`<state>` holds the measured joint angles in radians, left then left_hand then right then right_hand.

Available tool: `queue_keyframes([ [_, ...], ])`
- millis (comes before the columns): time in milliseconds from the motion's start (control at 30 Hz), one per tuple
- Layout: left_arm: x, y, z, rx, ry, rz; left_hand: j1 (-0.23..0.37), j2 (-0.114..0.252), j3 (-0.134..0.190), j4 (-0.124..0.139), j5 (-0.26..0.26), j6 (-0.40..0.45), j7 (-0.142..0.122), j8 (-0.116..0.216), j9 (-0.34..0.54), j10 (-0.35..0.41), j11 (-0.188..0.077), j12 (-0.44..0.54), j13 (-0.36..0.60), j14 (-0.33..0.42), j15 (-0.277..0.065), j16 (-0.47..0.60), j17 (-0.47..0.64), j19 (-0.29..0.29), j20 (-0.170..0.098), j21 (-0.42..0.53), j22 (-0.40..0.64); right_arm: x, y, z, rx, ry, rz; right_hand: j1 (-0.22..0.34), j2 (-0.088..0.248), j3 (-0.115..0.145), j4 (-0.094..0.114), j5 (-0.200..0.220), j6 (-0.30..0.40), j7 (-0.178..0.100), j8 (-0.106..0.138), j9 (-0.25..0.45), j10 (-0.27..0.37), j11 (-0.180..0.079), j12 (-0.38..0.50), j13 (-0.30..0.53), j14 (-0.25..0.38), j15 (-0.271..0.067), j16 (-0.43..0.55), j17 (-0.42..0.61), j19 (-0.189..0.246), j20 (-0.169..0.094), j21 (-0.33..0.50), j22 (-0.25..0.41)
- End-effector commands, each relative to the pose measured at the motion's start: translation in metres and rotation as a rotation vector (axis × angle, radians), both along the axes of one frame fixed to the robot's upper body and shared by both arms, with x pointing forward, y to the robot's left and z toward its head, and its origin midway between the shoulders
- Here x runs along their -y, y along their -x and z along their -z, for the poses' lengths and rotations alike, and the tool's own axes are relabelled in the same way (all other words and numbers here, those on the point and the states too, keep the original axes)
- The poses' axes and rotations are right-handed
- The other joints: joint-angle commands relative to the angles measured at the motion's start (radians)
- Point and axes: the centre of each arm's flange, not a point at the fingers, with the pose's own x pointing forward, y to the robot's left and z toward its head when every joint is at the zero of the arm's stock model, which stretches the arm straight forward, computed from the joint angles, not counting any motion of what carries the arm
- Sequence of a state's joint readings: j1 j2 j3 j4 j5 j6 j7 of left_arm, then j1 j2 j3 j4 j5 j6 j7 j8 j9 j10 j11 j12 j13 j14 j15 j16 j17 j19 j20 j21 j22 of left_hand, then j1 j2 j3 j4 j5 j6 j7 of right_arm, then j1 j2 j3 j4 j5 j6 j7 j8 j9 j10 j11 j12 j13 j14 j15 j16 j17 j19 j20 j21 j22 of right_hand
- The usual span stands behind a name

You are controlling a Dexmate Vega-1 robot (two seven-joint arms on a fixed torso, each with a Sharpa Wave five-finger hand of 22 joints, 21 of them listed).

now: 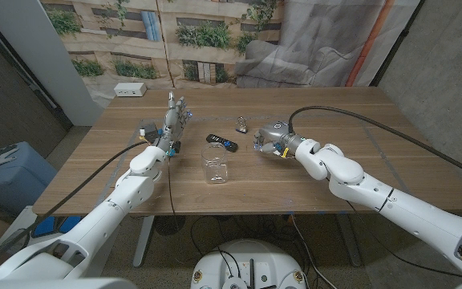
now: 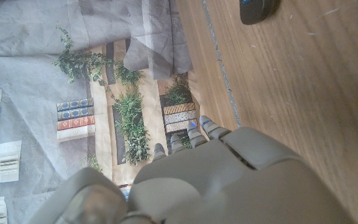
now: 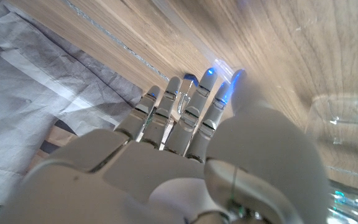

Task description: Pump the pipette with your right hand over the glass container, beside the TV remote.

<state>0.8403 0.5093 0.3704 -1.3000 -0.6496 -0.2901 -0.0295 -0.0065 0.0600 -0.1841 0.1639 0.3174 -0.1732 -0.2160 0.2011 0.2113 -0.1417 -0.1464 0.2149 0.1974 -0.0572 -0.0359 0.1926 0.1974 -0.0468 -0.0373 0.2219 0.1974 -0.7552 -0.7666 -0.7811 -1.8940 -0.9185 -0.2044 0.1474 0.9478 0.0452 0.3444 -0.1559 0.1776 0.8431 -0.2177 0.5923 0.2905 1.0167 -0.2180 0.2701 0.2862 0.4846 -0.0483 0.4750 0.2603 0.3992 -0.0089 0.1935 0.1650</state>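
Pipette mid-table, between TV remote and right hand.

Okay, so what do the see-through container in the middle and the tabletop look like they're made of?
The clear, open-topped container looks like glass or clear plastic; the wood shows through it and its rim catches light. The brown table looks like wood or wood-look laminate with a matte finish: long grain streaks, no glare. The look alone can't settle either.
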Motion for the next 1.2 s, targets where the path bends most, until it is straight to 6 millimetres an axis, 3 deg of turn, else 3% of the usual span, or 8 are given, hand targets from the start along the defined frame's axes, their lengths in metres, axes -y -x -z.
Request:
queue_keyframes([
  [33,0.0,0.0,0.0,0.0,0.0,0.0,0.003,0.038,-0.008,0.0,0.006,-0.001,-0.006,0.006,0.002,0.0,-0.004,0.005,0.006,-0.009,-0.115,0.006,0.002,-0.007,-0.088,0.006,0.002,0.007,0.014,-0.015,-0.023,-0.106,-0.041,-0.003,0.011,0.0,0.001,0.0,0.008,-0.001,0.009,0.006,0.012,-0.001,-0.001,0.004,0.005,-0.144,0.002,0.002,0.009,0.004,0.0,0.005],
  [1200,0.0,0.0,0.0,0.0,0.0,0.0,0.003,0.038,-0.01,0.0,0.006,-0.001,-0.006,0.006,0.002,0.0,-0.002,0.004,0.006,-0.008,-0.115,0.006,0.002,-0.006,-0.089,0.006,0.002,0.039,0.025,-0.037,-0.312,-0.604,-0.172,-0.009,0.022,-0.014,0.004,0.003,0.006,0.003,0.012,-0.004,0.013,0.001,-0.008,0.011,0.006,-0.143,0.01,0.002,0.008,0.018,-0.001,0.005],
])
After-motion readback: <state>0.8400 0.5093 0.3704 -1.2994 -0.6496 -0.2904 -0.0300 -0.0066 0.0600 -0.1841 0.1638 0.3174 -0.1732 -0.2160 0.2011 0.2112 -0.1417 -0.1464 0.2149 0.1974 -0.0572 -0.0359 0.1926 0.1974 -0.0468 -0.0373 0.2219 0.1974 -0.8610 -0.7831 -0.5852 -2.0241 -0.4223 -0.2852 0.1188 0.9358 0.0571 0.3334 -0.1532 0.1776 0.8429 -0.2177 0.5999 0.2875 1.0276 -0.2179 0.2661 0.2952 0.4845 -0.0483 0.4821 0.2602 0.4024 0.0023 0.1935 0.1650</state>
